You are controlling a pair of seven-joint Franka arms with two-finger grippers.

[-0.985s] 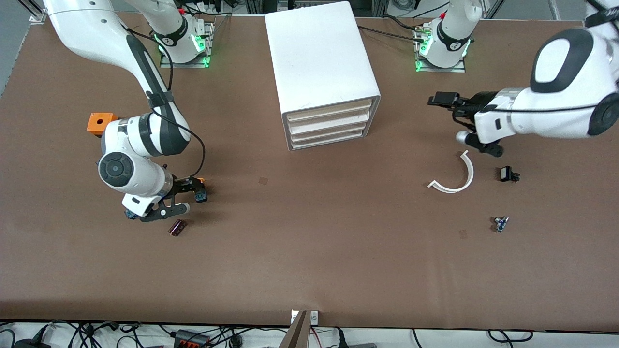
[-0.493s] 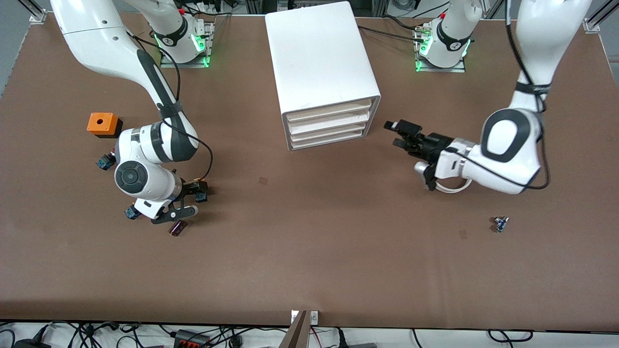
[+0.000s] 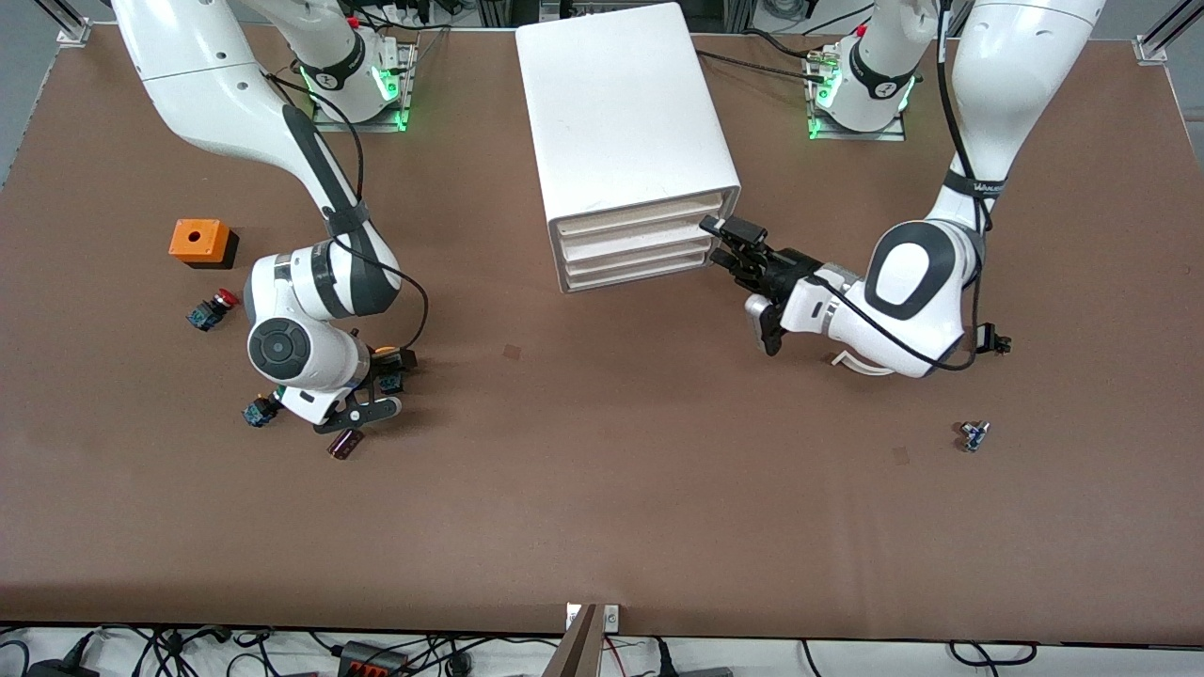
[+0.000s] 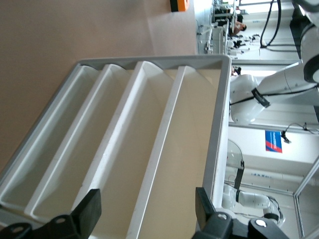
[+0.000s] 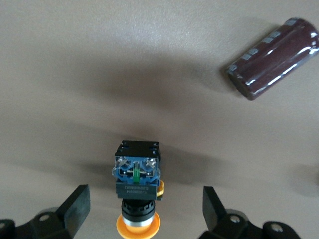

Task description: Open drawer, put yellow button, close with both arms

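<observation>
Drawer is closed, at about ten o'clock of the open left pincer, just beside its front. Right pincer, open and empty, hangs astride the yellow button, which lies on the table.

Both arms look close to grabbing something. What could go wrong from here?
The left gripper, open at the drawer fronts, might catch a lower drawer: the four sit close together. The right gripper is open around the yellow button; lying on its side, the button could slip or roll away as the jaws shut. The dark cylinder nearby might get nudged.
</observation>
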